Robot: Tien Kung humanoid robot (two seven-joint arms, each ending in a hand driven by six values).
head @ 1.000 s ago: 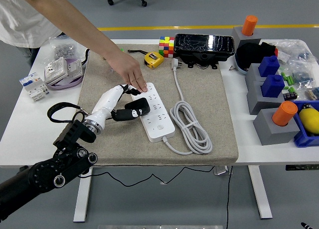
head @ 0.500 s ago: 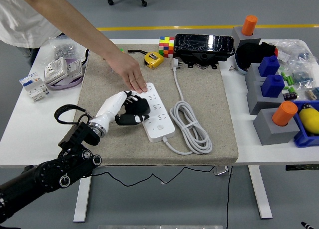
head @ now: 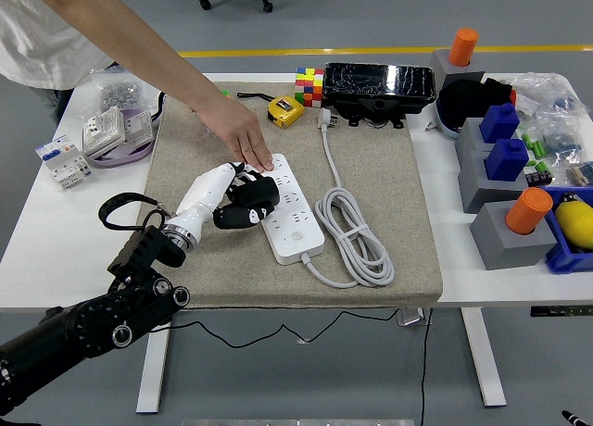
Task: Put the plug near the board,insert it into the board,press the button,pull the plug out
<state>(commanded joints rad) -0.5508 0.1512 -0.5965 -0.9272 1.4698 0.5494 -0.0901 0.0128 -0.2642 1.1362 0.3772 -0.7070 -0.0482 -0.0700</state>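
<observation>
A white power strip (head: 295, 213) lies diagonally on the grey mat (head: 371, 176); its grey cable (head: 357, 236) is coiled to its right. My left hand (head: 248, 202), white-cased with black fingers, sits over the strip's left side at mid-length. Its fingers are curled around a black plug (head: 256, 193), which is mostly hidden in the grip and stands at the sockets. A person's hand (head: 243, 139) reaches in from the top left and presses its fingertips on the strip's far end. The strip's own grey plug (head: 325, 119) lies at the mat's far edge.
A yellow tape measure (head: 286, 111), a colour cube (head: 310, 86) and a black box (head: 379, 85) line the mat's far edge. Grey blocks with blue and orange pegs (head: 505, 171) fill the right. White switch parts (head: 97, 139) lie far left.
My left hand has curled its fingers over the strip's left side. The person's hand has stayed on the strip's far end.
</observation>
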